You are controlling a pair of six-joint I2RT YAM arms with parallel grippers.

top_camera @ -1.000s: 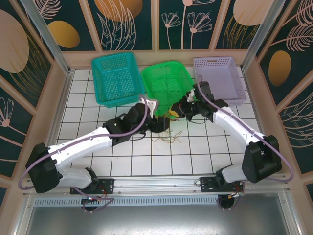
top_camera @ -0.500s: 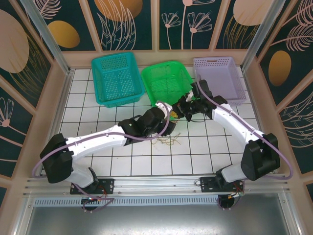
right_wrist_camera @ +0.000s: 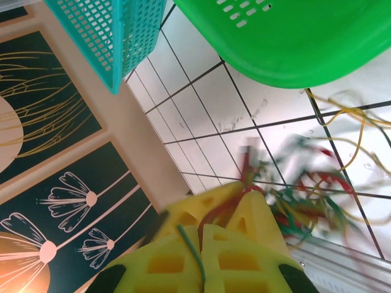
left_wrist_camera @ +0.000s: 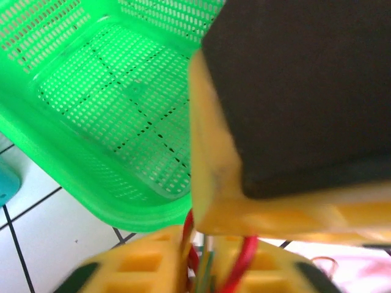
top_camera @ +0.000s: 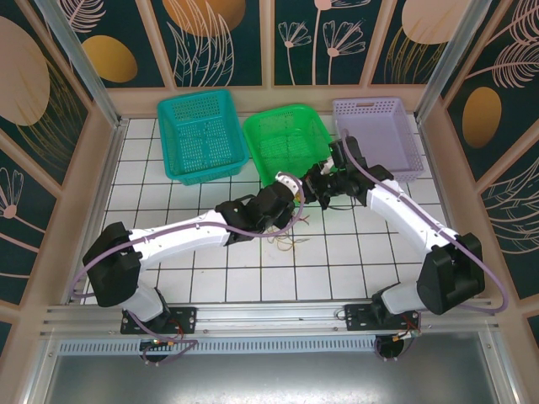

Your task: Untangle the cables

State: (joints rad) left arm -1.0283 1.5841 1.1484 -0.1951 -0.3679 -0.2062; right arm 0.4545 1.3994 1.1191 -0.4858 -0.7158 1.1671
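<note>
Since the earlier frame, the left arm had reached rightward and its jaws had closed. The cables (top_camera: 290, 239) hung bunched over the tiles before the green basket (top_camera: 282, 147), with strands rising to both grippers. The left gripper (left_wrist_camera: 197, 244) was clenched on red and green strands, and the right gripper (right_wrist_camera: 243, 198) clamped the same bundle. The wires appeared light, limp and snag-prone, so a hold on one strand near the knot seemed best.

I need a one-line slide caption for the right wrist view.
Right gripper shut on red and green cables above the tiled table, near the green basket.
</note>
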